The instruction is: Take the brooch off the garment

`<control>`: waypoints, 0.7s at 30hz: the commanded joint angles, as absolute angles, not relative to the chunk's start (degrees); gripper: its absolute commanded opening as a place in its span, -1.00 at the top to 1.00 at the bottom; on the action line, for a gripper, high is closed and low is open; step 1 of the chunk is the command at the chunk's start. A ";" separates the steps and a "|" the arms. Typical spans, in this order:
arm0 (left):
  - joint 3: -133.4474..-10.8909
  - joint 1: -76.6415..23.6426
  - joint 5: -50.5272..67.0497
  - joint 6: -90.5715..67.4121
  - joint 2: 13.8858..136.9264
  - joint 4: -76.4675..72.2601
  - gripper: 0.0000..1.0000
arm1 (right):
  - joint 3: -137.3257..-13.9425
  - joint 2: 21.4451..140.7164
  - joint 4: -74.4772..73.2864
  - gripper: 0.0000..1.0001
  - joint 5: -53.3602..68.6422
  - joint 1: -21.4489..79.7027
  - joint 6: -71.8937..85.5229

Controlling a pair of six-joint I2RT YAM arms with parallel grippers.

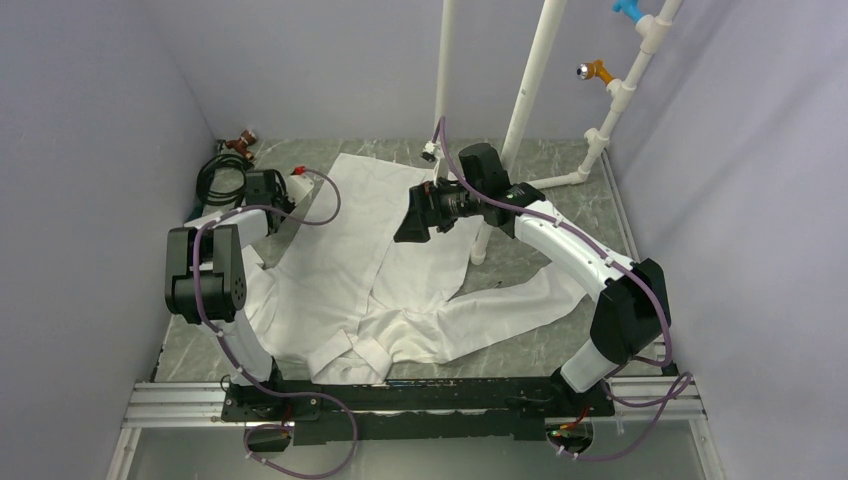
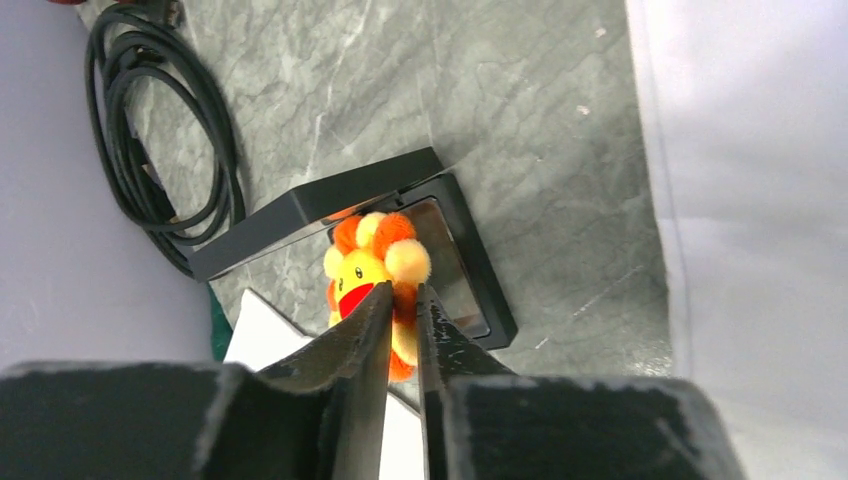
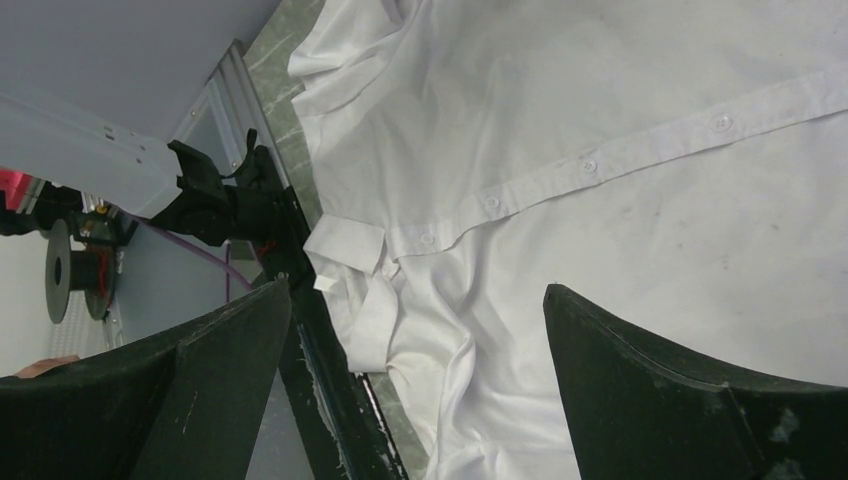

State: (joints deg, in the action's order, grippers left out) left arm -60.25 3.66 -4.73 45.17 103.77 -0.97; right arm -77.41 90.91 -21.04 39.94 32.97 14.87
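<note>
Above a black tray point(image 2: 300, 215), only the left wrist view shows the brooch point(image 2: 365, 270) at the left pincer point(image 2: 403, 290), its tips barely parted, perhaps gripping. The right pincer point(image 3: 417, 290) gapes wide over the garment point(image 3: 650, 250).

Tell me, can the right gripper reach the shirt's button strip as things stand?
Probably yes: the right gripper hangs open directly over the garment, and nothing lies between it and the button strip.

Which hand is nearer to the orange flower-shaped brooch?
Left. The left hand has the orange flower-shaped brooch between its fingertips; the right hand hangs open over the white wrinkled shirt, well apart.
</note>
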 commanded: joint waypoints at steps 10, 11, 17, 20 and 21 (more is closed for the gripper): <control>-64.26 3.17 0.87 41.04 100.87 6.13 0.08 | -80.20 91.86 -20.68 -0.99 41.52 32.83 13.89; -64.41 3.09 1.45 40.58 100.20 7.06 0.02 | -80.24 92.00 -20.58 -0.99 41.72 32.82 13.89; -64.78 2.49 6.57 38.63 95.65 12.30 -0.43 | -80.07 91.86 -19.71 -0.99 42.51 32.87 13.25; -64.47 2.33 9.20 37.26 92.60 15.08 -0.84 | -79.64 91.33 -19.41 -0.99 42.70 32.89 12.69; -64.31 2.30 10.02 36.72 91.58 16.12 -0.94 | -79.37 90.99 -18.99 -0.99 42.79 32.91 12.35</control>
State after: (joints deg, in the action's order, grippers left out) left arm -62.50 2.66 4.51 39.48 97.10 11.97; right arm -77.78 91.94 -21.39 41.21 32.97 14.28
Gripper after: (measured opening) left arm 0.898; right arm 0.994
